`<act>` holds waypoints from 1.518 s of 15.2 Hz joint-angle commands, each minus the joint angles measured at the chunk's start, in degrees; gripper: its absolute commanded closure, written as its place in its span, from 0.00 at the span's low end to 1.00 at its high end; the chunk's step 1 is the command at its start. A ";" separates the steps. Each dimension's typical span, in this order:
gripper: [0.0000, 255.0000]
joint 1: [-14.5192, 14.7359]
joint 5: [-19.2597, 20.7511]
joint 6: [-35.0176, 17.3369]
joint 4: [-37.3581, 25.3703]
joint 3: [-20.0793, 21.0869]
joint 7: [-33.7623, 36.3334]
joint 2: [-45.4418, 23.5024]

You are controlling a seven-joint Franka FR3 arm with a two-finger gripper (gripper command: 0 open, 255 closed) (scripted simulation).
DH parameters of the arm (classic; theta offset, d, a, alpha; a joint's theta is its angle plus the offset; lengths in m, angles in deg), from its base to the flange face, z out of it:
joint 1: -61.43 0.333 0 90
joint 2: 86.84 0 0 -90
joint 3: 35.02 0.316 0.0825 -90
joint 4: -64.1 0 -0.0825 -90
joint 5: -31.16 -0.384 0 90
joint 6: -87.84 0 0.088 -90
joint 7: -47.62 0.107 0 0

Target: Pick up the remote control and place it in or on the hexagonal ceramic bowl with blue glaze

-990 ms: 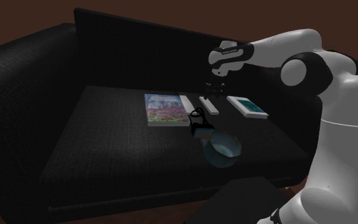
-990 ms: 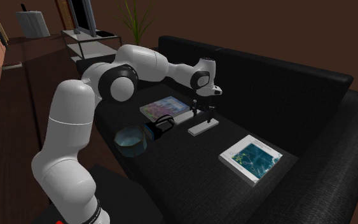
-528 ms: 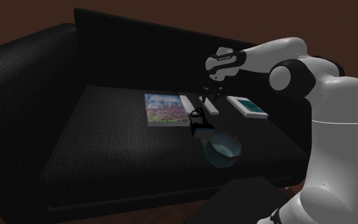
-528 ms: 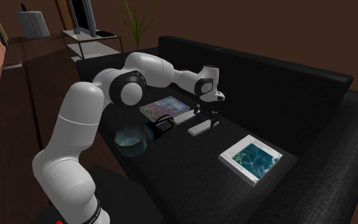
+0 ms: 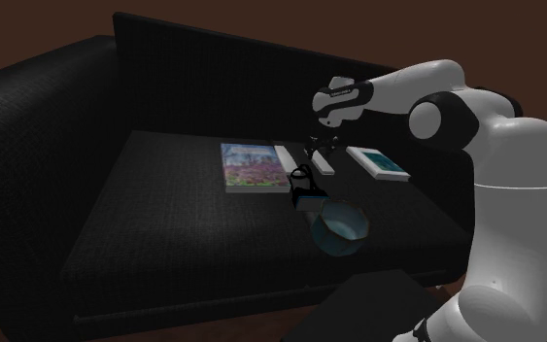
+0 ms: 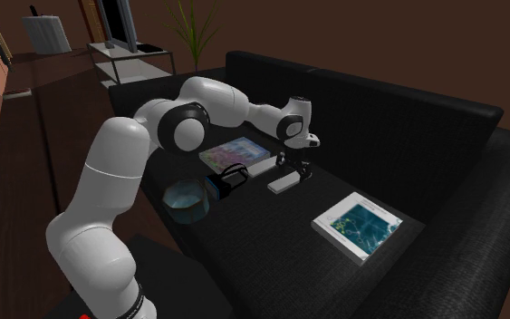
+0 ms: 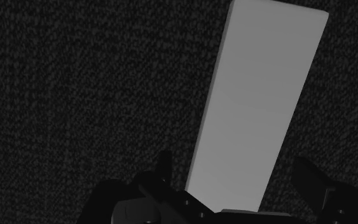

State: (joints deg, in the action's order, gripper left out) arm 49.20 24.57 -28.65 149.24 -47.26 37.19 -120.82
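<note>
The open pincer [image 6: 293,167] hangs over the pale grey remote [image 7: 254,108] on the black sofa [image 6: 425,136], fingers standing apart astride one end. The blue bowl [image 6: 175,205] sits nearby.

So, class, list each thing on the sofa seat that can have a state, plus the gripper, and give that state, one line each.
gripper: open, fingers either side of the remote's end, not clasping it.
remote control: lying flat on the seat, not lifted.
blue bowl: upright, nothing inside.
teal book: closed, lying flat.
colourful book: closed, lying flat.
</note>
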 commanded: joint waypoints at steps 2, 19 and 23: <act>0.00 0.00 0.00 0.00 0.00 0.00 0.00 0.00; 1.00 0.06 0.45 4.34 -2.46 -0.27 0.24 1.91; 1.00 0.05 0.66 6.95 -4.24 -0.40 0.36 2.77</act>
State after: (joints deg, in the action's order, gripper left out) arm 49.29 25.19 -22.38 145.55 -47.62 37.56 -118.20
